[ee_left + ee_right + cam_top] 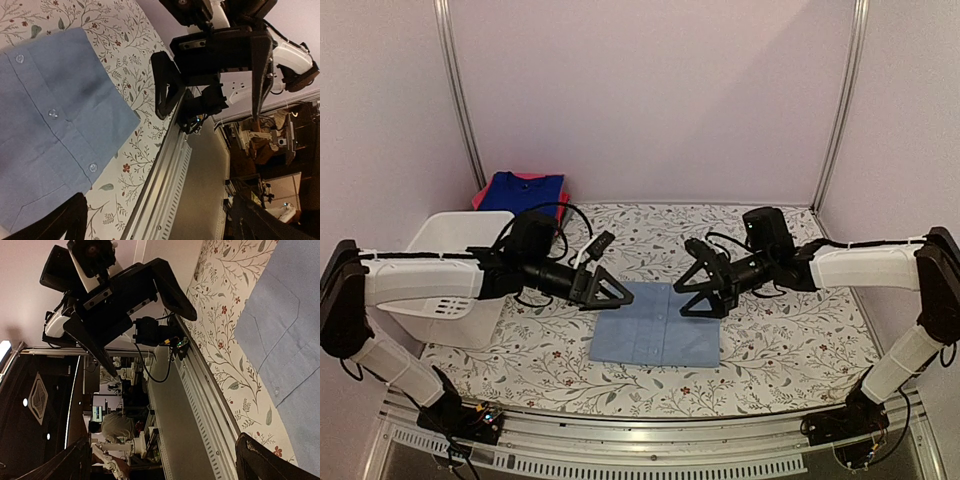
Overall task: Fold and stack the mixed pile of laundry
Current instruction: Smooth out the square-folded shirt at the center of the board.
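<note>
The counter (pixel 790 350) is covered by a pale cloth printed with leafy twigs and small red flowers, and its near edge is bounded by a slotted metal rail (pixel 650 462). A pale-blue button shirt (pixel 655 335), folded into a flat rectangle, is laid near the middle of the counter with its button placket facing up. A white slotted plastic basket (pixel 445 315) is set at the left side, apart from the shirt. In the far left corner, behind the basket, a folded royal-blue garment (pixel 525 190) is stacked on a pink-red garment (pixel 480 198), of which only the edges are seen.
</note>
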### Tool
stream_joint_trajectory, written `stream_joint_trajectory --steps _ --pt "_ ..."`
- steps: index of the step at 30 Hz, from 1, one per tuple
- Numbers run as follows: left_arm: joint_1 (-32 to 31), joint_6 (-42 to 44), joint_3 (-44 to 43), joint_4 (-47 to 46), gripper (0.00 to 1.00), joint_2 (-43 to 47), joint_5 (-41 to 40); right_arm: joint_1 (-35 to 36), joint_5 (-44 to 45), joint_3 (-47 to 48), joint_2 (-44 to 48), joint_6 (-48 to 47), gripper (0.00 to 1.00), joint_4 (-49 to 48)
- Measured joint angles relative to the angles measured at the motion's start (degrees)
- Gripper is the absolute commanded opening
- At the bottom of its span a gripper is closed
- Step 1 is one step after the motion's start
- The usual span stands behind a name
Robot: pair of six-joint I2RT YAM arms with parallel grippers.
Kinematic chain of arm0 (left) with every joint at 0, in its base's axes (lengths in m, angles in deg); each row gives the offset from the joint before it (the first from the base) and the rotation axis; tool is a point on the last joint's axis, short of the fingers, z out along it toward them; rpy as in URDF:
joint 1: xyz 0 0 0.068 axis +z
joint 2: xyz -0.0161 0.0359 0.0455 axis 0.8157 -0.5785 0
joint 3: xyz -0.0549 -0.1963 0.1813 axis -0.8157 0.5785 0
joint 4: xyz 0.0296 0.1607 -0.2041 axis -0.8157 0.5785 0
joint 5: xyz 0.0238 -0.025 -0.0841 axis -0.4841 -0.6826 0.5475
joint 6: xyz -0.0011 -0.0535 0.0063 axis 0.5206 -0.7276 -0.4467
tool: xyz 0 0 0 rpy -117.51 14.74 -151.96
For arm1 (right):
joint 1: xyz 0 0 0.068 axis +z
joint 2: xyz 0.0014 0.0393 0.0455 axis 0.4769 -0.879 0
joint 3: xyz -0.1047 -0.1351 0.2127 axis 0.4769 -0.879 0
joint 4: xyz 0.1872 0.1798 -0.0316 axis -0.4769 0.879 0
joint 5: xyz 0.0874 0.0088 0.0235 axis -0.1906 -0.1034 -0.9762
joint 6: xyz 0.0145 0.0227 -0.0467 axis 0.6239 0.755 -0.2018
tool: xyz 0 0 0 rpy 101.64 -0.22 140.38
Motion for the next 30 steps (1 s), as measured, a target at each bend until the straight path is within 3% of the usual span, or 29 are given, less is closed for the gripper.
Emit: stream_joint_trajectory --steps 6,15,21,25,30 --pt "-3.0 -7.5 2.3 -8.8 1.00 -9.3 8.6 4.5 -4.7 -3.5 -5.9 5.6 0.99 -9.7" --pt "-2.3 -15.4 3.8 -22.1 1.00 -24.7 12.2 3.7 -5.7 -7.3 -21.0 11.9 0.99 -24.0" --pt "0.0 -17.0 9.2 -24.6 1.00 -25.4 12.4 0.3 -8.3 -14.6 -22.4 10.9 0.99 -30.6" --pt "1.9 -11.6 6.6 -15.0 1.00 -21.1 10.4 -1.1 -6.5 -13.5 -18.8 9.5 0.99 -21.9" --pt "2.2 -6.8 -4.8 -8.5 1.00 -19.7 8.8 -2.1 -2.6 -0.7 -14.8 4.3 0.99 -8.4"
